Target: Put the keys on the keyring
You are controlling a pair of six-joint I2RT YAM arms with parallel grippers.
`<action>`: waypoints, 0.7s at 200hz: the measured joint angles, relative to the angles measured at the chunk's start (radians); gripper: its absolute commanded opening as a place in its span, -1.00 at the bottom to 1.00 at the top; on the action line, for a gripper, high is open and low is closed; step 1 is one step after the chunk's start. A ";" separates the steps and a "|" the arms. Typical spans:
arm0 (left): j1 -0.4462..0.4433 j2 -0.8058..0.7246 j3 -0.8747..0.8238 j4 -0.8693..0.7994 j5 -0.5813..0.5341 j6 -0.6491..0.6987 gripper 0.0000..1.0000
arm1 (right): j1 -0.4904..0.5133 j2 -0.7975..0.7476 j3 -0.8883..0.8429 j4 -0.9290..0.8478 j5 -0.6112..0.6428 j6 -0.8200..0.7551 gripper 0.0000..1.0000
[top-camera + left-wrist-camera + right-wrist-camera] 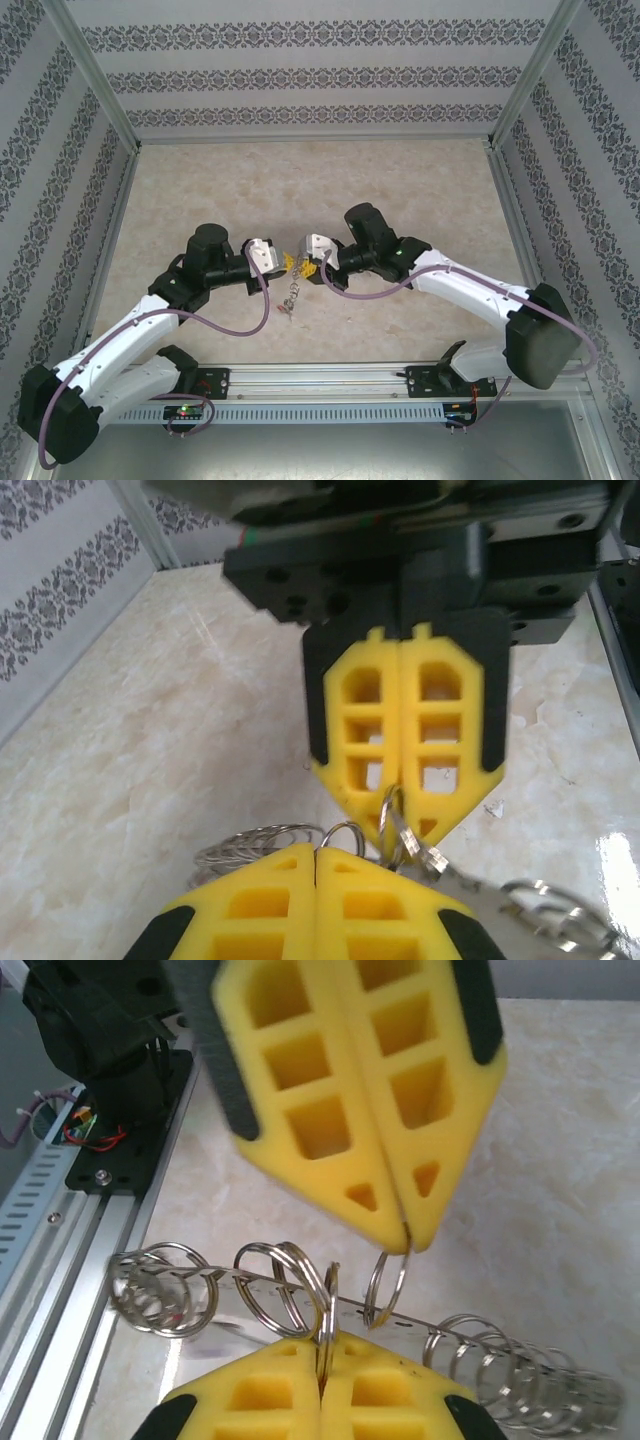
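Above the beige marble-patterned table (420, 180), the yellow-fingered left end effector (287, 262) and right end effector (310, 268) meet tip to tip. Each is clamped closed on a small split ring of the floppy silver metal keyring (290, 1285), which trails toward the near edge.

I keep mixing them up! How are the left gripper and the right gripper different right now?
The left gripper points in from the left and the right gripper from the right, so they face each other. The left gripper nips the keyring with its very tips, while the right gripper seems to have it a little farther in. Both are yellow-tipped, both are shut, and both hold the keyring.
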 measured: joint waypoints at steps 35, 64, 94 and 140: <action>0.005 0.013 0.013 0.000 -0.060 -0.100 0.09 | 0.000 -0.076 -0.046 -0.001 0.072 -0.095 -1.00; 0.008 0.011 0.031 -0.001 -0.029 -0.150 0.41 | 0.000 -0.147 -0.066 -0.007 0.151 -0.182 -1.00; 0.009 0.021 0.070 -0.005 0.058 -0.166 0.32 | 0.000 -0.206 -0.077 0.002 0.216 -0.249 -1.00; 0.012 0.089 0.098 0.000 0.168 -0.164 0.30 | 0.000 -0.243 -0.089 0.011 0.284 -0.354 -1.00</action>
